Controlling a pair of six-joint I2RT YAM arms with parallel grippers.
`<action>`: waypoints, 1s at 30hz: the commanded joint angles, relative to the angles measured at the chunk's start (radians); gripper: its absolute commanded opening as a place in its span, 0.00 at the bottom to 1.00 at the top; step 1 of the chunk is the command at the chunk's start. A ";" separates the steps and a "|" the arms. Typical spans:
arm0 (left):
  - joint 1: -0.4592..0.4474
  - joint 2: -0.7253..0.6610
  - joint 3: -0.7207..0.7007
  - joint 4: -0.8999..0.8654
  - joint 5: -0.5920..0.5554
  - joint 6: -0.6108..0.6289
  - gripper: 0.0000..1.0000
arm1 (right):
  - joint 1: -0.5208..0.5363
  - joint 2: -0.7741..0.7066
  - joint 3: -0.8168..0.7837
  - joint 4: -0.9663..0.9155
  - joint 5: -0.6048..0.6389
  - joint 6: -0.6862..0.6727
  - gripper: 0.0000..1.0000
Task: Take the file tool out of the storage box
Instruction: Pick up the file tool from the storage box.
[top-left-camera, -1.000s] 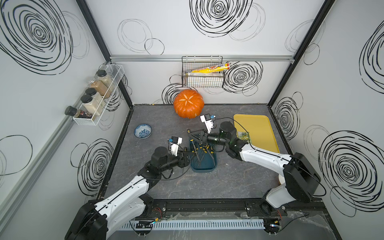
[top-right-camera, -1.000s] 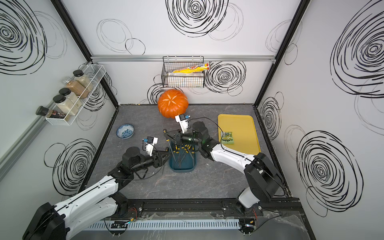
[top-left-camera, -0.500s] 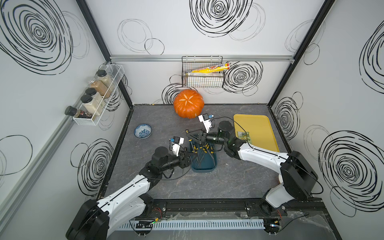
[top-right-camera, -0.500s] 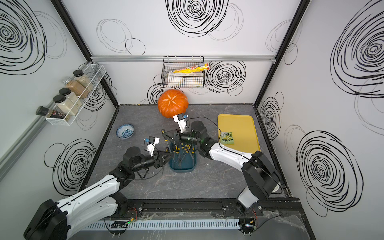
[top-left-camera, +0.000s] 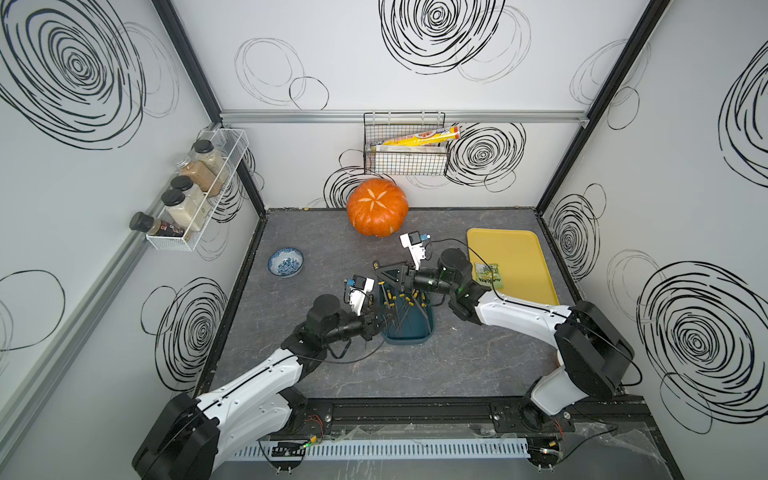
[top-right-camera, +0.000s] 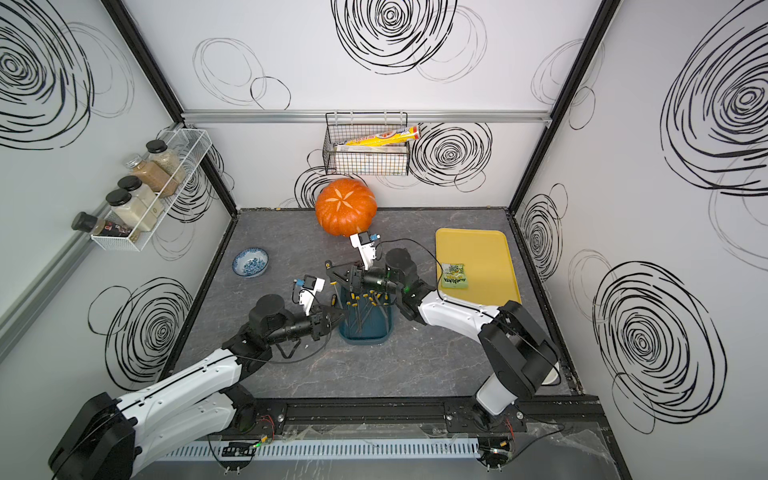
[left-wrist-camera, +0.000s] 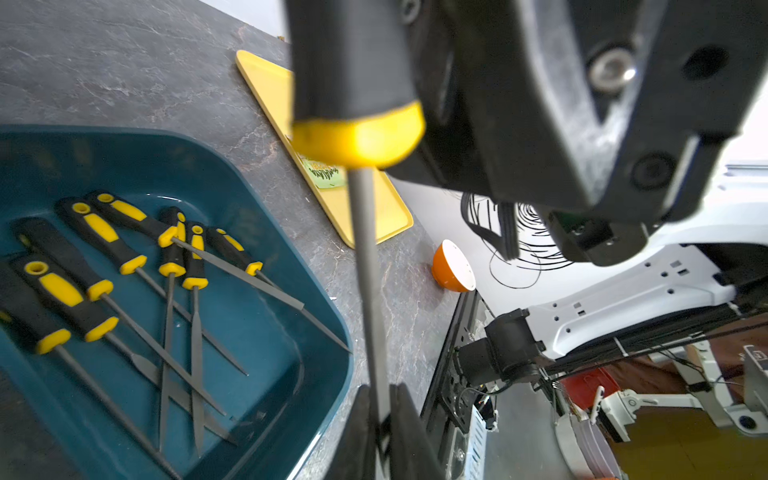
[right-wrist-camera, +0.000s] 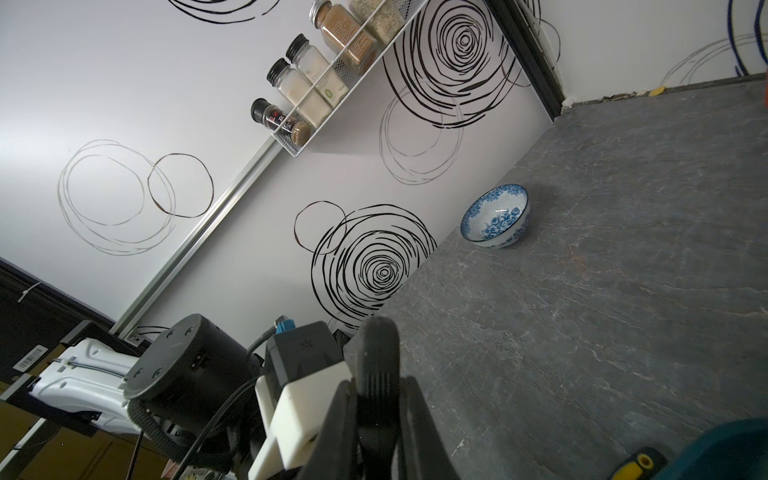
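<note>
The right pincer is clamped on the black handle of a file. The left pincer is squeezed together on the thin grey end of the same file. So both pincers hold the one file, one at each end.

The file is up in the air by the left side of the box. It does not lie in the box. I cannot tell if it hangs over the rim or just beside it.

The other files, black and yellow, lie crossed inside the box. The box sits on the grey tabletop, between the two arms.

A yellow tray with a green packet is to the right of the box. A pumpkin sits at the back. A blue bowl sits far to the left.
</note>
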 joint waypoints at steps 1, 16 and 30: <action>-0.001 -0.001 0.014 0.066 0.003 0.014 0.03 | 0.006 -0.044 -0.035 0.086 0.009 0.013 0.00; 0.002 -0.001 0.059 -0.084 -0.076 0.068 0.00 | 0.008 -0.144 -0.139 0.081 0.047 -0.052 0.67; -0.020 0.234 0.509 -1.081 -0.525 0.109 0.00 | -0.004 -0.374 -0.033 -0.751 0.593 -0.557 0.68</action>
